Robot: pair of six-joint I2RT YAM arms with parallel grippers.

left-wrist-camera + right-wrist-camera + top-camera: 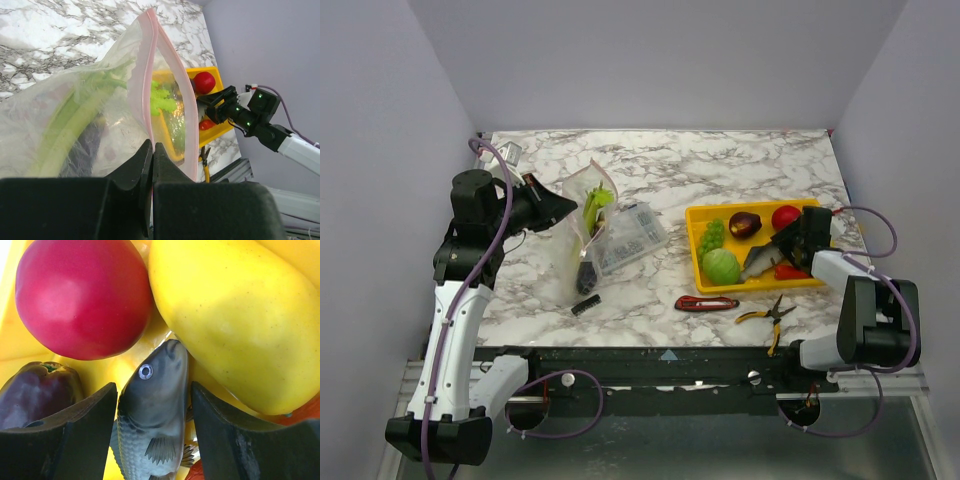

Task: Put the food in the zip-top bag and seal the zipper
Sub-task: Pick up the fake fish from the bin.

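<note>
Fish toy inside spread right end effector: likely light, slick; grip mid-body. Left end effector pinching floppy zip-top bag.

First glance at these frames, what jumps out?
The left gripper pinches the zip-top bag by its pink zipper, holding it up at table left with celery inside. In the yellow tray at right, the right gripper straddles a grey toy fish, jaws open, between the red tomato and yellow fruit.

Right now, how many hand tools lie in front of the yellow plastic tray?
2: a red-handled knife to the left, yellow-handled pliers just right of it. None appears hidden.
</note>
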